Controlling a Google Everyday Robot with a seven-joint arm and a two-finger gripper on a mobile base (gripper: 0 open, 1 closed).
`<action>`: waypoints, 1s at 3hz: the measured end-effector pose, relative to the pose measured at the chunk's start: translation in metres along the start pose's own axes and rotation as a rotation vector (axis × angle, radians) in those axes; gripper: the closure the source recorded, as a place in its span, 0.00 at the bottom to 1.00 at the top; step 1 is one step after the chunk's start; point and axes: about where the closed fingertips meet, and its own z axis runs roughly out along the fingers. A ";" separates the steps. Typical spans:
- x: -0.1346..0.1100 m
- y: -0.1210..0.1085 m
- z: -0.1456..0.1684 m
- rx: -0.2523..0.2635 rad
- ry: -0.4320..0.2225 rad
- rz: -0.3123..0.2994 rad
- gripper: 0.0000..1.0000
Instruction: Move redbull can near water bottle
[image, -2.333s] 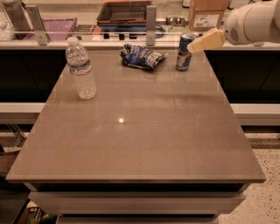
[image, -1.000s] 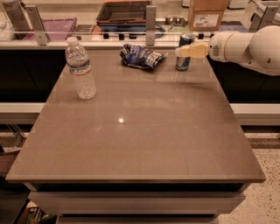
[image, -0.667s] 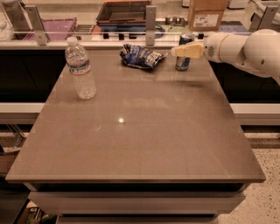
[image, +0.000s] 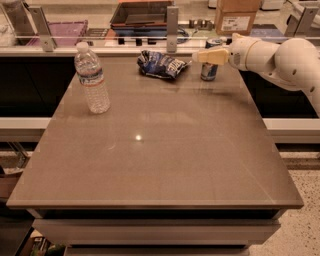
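Observation:
The redbull can (image: 209, 71) stands upright at the far right of the table, blue and silver. My gripper (image: 204, 56) reaches in from the right at the can's upper half and crosses in front of it, hiding its middle. The water bottle (image: 92, 80) stands upright at the far left of the table, clear with a white cap, well apart from the can.
A dark blue foil snack bag (image: 162, 64) lies on the brown table (image: 160, 150) between bottle and can, close to the can's left. Behind the table runs a counter rail with metal posts (image: 172, 27), a dark tray (image: 142, 15) and a cardboard box (image: 237, 15).
My gripper has moved left from beside the can until it lies across the can's front. The can, bottle and bag have not moved.

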 end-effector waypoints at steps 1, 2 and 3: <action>0.003 -0.003 0.007 -0.013 -0.014 0.004 0.00; 0.003 -0.002 0.008 -0.016 -0.014 0.005 0.13; 0.003 0.001 0.011 -0.020 -0.014 0.005 0.37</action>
